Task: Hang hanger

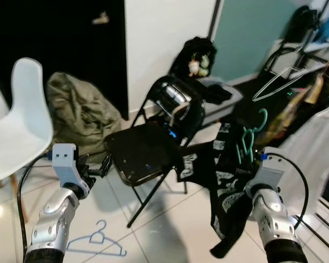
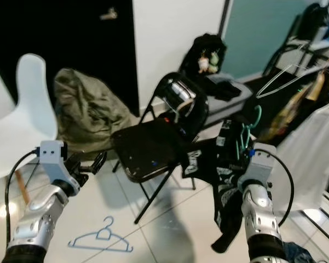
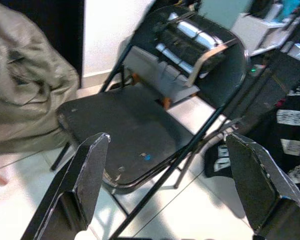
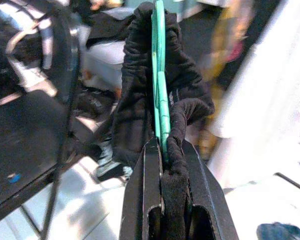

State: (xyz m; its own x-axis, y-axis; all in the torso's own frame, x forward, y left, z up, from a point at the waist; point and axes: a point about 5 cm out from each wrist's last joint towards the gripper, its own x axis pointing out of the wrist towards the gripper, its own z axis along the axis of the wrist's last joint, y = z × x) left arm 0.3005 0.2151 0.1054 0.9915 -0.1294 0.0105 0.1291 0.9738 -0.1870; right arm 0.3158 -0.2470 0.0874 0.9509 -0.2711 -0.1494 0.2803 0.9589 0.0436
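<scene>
Folding chair at centre of the head view; white chair at 9 o'clock of it; stuffed bag at 10 o'clock, behind, against the doorway; a loose hanger on the floor at 7 o'clock. Right gripper at 4 o'clock, closed on the hanger bearing a garment; left gripper at 8 o'clock, fingers apart; wire hanger at 2 o'clock.
</scene>
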